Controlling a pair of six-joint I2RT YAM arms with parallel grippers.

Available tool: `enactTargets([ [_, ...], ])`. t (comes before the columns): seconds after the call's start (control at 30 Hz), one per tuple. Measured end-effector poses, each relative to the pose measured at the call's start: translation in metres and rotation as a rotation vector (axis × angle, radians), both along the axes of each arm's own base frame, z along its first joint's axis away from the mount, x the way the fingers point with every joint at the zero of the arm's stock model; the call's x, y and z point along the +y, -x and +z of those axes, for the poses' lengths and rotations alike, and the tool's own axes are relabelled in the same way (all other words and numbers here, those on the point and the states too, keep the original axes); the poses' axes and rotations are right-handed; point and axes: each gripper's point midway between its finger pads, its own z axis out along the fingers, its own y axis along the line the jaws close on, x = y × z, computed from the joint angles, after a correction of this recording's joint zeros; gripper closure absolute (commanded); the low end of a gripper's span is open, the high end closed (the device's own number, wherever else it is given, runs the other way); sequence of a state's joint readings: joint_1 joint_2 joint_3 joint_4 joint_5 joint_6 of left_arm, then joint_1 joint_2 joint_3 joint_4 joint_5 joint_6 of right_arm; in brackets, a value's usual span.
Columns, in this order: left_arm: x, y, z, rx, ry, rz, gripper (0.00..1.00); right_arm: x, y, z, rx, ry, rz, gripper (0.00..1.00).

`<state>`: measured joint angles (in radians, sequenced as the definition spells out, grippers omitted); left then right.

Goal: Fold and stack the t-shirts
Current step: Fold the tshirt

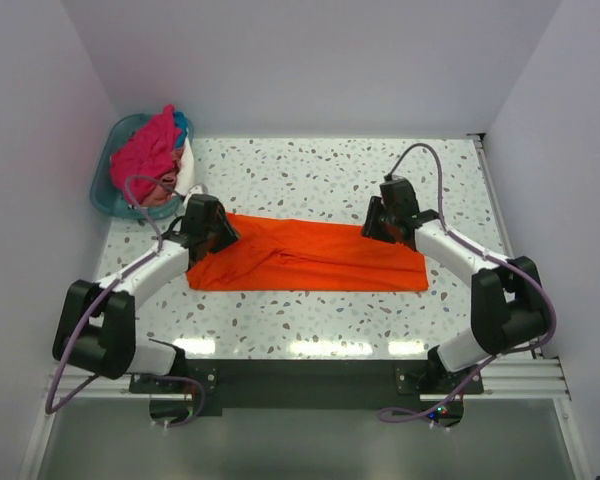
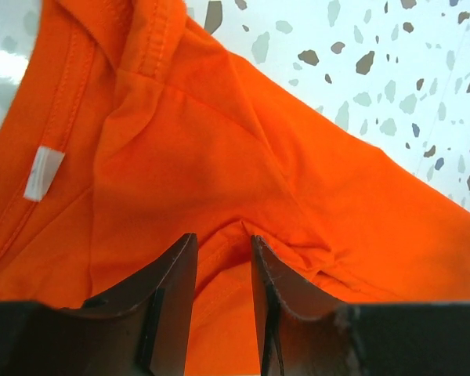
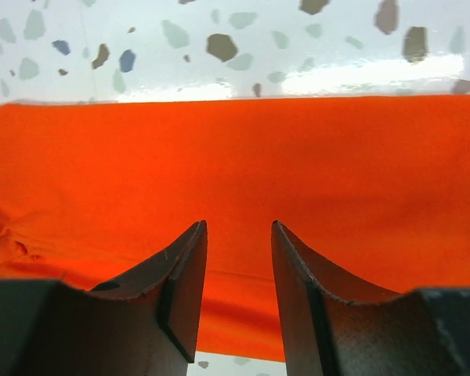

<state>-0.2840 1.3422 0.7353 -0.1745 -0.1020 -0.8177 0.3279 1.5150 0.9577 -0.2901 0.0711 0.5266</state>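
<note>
Orange t-shirt (image 1: 310, 258): flat on the table (image 1: 310, 170), just clear of the teal basket (image 1: 108, 190) on its near side. It runs as a long narrow band away from the basket. The collar end with the white neck label (image 2: 44, 172) is the end nearest the basket.

Progress, my read: early.
- The orange one looks folded lengthwise only; the crosswise folds are still to do.
- Everything else is bunched in the basket, unfolded.
- No stack started anywhere.

Count:
- 1 shirt out of the basket (the orange one).
- In the basket I can make out 4 colours: magenta cloth (image 1: 145, 150) on top, brownish-red cloth, blue cloth (image 1: 182, 125) at the far edge, and white cloth (image 1: 188, 165) spilling over the rim towards the orange shirt. That's likely 4 shirts, but I can't confirm it from a heap.
- 1 basket, 2 arms.

Grippers:
- Left gripper (image 2: 223, 241) sits over the band's basket-side end. Its fingers are part open with a narrow gap; a cloth ridge sits at the tips, but nothing is pinched.
- Right gripper (image 3: 239, 229) sits over the end farthest from the basket. Its fingers are part open above flat cloth, holding nothing.
</note>
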Motion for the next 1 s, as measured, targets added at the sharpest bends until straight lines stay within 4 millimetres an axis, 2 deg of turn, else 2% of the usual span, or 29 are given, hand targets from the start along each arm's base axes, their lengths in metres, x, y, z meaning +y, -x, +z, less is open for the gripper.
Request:
enactTargets([
  [0.13,-0.01,-0.021,-0.012,0.037,-0.011,-0.038,0.63,0.018,0.001,-0.002,0.005,0.001,0.046,0.58],
  [0.23,-0.017,-0.03,-0.019,0.057,-0.014,-0.072,0.65,0.018,0.001,-0.005,0.011,0.006,0.048,0.58],
  [0.33,-0.024,-0.031,-0.026,0.075,-0.015,-0.102,0.67,0.018,0.001,-0.005,0.009,0.007,0.046,0.58],
  [0.5,-0.036,-0.024,-0.036,0.1,-0.024,-0.153,0.71,0.018,0.0,-0.005,0.004,0.005,0.047,0.58],
  [0.77,-0.069,-0.009,-0.038,0.103,-0.024,-0.251,0.78,0.014,0.004,-0.012,0.015,0.019,0.039,0.58],
  [1.0,-0.086,0.017,-0.046,0.124,-0.031,-0.318,0.83,0.012,0.007,-0.018,0.025,0.024,0.037,0.58],
])
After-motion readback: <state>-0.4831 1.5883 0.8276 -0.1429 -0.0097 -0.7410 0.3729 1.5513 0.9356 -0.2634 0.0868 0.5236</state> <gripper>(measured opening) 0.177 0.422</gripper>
